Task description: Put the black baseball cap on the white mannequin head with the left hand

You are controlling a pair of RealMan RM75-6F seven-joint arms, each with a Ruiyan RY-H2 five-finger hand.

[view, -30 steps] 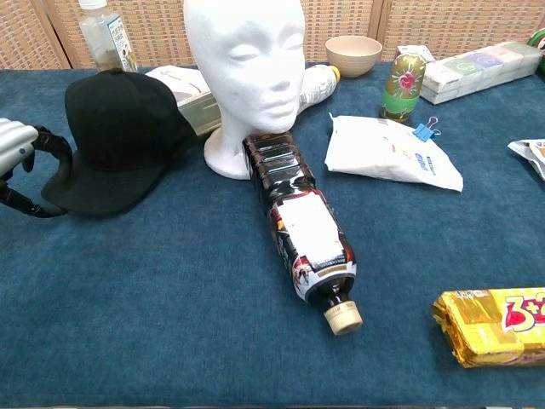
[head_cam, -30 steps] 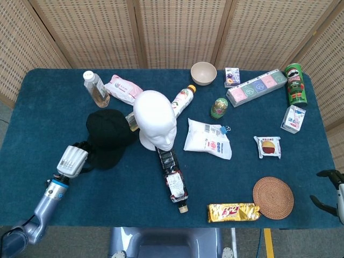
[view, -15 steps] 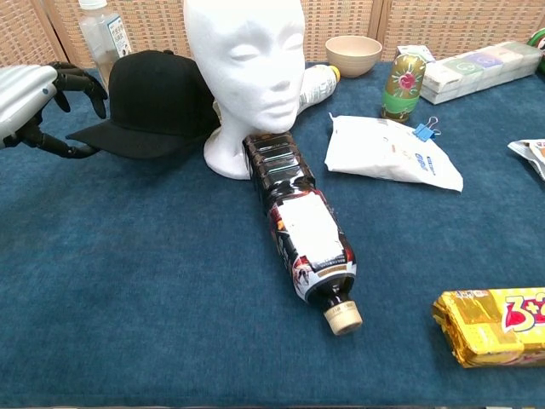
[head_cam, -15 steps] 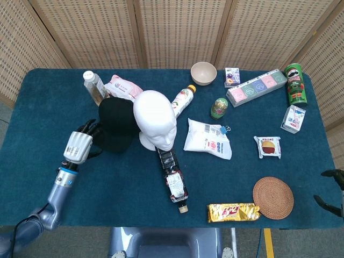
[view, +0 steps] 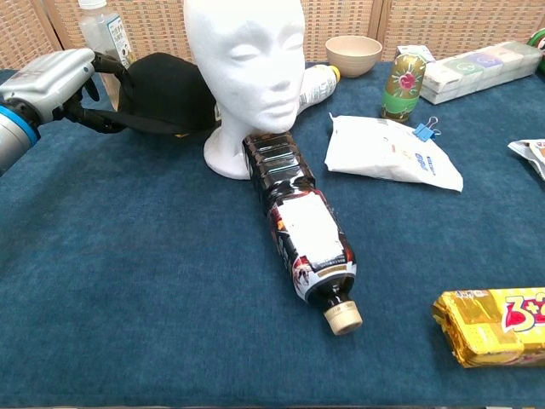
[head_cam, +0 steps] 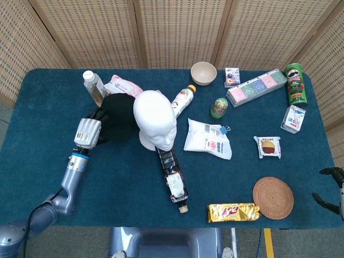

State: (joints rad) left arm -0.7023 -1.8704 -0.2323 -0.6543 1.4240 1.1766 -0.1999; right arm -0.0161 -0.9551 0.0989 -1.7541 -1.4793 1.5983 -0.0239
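At the left of the head view, the left hand (head_cam: 87, 132) grips the brim of the black baseball cap (head_cam: 118, 116), fingers (view: 95, 66) curled around its edge; the cap hangs lifted off the table (head_cam: 118, 177), just left of the white mannequin head (head_cam: 155, 119) and lower than its crown. To do this step well, I judge the cap must rise above the crown, keep its opening facing down, then travel right and settle squarely, without bumping the clear bottle (head_cam: 94, 87) in the upper left. At the far lower right edge, the right hand (head_cam: 332, 192) holds nothing, its fingers spread apart.
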